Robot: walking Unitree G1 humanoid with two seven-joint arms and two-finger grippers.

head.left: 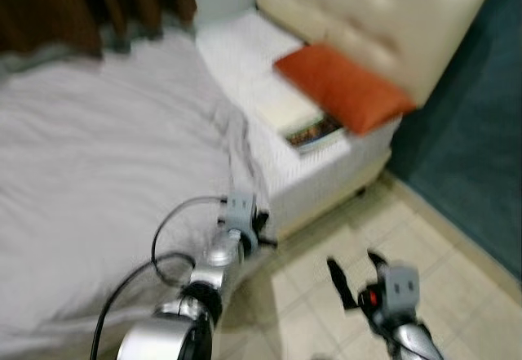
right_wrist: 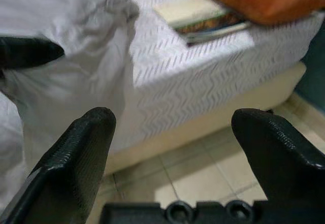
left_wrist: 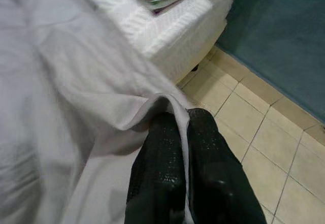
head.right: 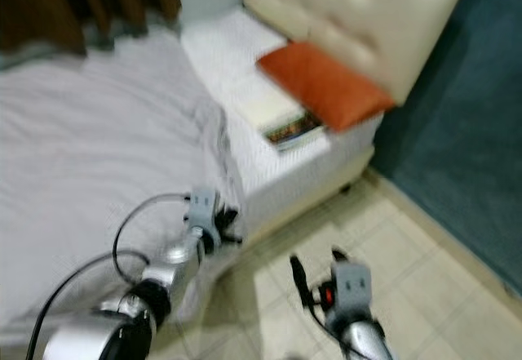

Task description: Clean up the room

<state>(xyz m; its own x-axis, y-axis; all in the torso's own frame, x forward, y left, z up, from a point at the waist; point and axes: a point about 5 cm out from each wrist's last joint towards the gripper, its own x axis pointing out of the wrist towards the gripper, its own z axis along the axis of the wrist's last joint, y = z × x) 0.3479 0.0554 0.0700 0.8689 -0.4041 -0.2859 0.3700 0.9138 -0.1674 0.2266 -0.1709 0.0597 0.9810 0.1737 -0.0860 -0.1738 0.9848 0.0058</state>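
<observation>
A grey blanket (head.left: pixel 106 156) covers most of the bed, its edge hanging over the side. My left gripper (head.left: pixel 263 231) is at that edge, shut on the blanket's hem (left_wrist: pixel 167 104), which runs between the two black fingers (left_wrist: pixel 162 163). My right gripper (head.left: pixel 356 272) hovers open over the tiled floor beside the bed, with nothing between its fingers (right_wrist: pixel 84 148). On the white sheet (head.left: pixel 245 58) near the headboard lie an orange pillow (head.left: pixel 342 86) and a colourful book (head.left: pixel 314 133).
A cream tufted headboard (head.left: pixel 375 13) stands at the bed's far end. A teal wall (head.left: pixel 473 140) runs along the right, with beige floor tiles (head.left: pixel 440 246) below it. Dark brown curtains (head.left: pixel 73 5) hang behind the bed.
</observation>
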